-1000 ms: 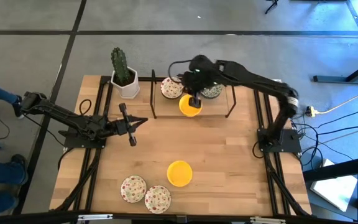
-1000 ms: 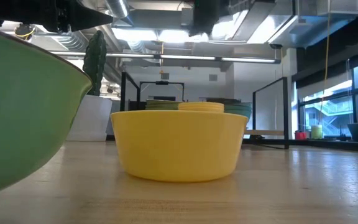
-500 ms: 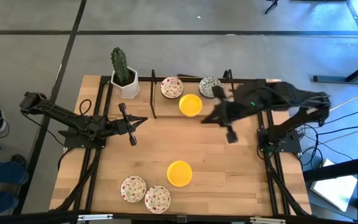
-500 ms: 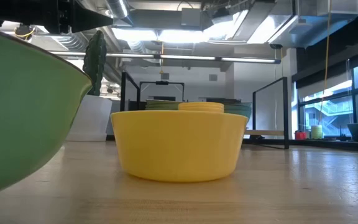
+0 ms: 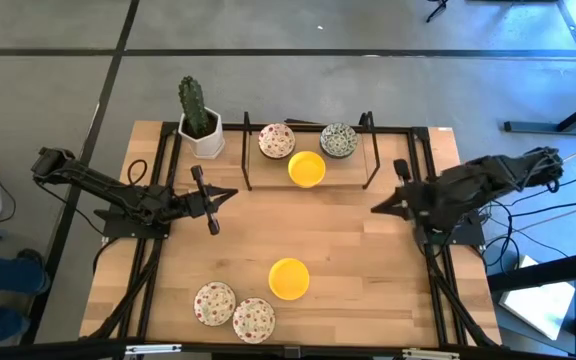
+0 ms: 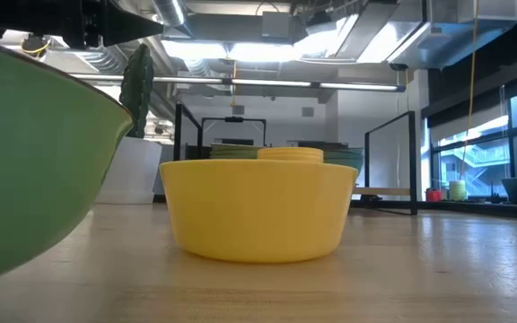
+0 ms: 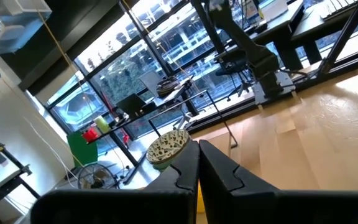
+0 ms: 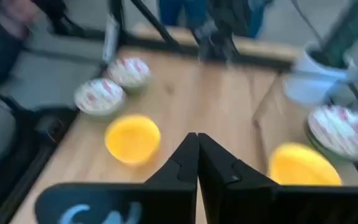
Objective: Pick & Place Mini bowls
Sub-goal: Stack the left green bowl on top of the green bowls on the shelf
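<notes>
The mini bowls are sitting in two groups on the tabletop (image 5: 348, 250). A yellow bowl (image 5: 307, 169), a red-speckled bowl (image 5: 276, 141) and a green-patterned bowl (image 5: 339, 140) are lying close together by the cactus pot (image 5: 201, 130). Another yellow bowl (image 5: 289, 278) and two speckled ones (image 5: 214, 302) (image 5: 253, 319) are lying at the near edge. The left gripper (image 5: 230, 194) and the right gripper (image 5: 376, 208) are both clenched, holding nothing.

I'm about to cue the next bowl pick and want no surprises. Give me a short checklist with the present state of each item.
1. Right tool empty and shut, at the table's right edge: ok.
2. Left tool shut, holding nothing, parked at left: ok.
3. Yellow bowl set down between the black side frames, beside the red-speckled bowl and green-grey bowl: ok.
4. Next yellow bowl upright, unobstructed at the near edge: ok.
5. Two speckled bowls touching or apart: cannot tell.
</notes>
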Controlling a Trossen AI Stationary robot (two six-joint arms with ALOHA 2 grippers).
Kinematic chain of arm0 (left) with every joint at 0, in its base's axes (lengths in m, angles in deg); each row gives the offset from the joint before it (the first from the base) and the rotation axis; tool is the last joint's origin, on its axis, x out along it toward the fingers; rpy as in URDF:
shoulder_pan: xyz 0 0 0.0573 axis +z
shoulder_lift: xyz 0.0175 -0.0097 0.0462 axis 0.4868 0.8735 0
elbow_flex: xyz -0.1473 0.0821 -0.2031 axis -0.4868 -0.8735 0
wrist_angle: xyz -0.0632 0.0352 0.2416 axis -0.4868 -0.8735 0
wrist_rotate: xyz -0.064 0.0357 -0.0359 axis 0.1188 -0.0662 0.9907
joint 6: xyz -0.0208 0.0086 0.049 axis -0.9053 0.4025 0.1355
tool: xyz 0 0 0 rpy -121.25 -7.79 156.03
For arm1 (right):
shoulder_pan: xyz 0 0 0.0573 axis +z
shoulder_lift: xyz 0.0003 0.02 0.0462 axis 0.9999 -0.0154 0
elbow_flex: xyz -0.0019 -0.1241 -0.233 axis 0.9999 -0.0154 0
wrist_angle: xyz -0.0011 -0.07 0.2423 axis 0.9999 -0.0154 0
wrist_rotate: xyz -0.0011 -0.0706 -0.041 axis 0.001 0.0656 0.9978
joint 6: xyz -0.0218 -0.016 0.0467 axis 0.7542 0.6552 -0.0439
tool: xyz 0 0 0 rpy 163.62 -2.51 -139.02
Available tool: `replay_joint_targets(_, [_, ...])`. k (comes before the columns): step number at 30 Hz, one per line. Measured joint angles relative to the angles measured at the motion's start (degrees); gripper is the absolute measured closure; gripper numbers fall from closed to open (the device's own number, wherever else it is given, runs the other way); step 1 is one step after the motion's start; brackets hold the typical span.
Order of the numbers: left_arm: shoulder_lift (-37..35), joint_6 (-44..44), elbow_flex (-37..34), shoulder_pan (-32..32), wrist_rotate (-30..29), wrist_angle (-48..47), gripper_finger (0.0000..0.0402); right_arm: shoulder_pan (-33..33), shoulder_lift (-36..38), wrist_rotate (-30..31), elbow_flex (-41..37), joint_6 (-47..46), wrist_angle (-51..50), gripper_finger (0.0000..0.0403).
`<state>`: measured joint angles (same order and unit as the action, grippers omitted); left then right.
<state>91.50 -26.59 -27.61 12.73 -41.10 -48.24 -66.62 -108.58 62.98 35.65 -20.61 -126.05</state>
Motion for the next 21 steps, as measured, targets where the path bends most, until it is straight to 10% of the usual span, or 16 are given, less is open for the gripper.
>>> replay_joint_targets(5, [0.00, -0.05, 0.00, 0.02, 0.07, 0.04, 0.0398, 0.04, 12.82, -10.41, -15.48, 3.00, 19.13, 0.0397])
replay_joint_targets(21, [-0.02, -10.70, 0.43, -0.63, -1.13, -0.07, 0.0398, 0.02, 31.12, -12.49, -40.74, 6.74, 31.45, 0.0397])
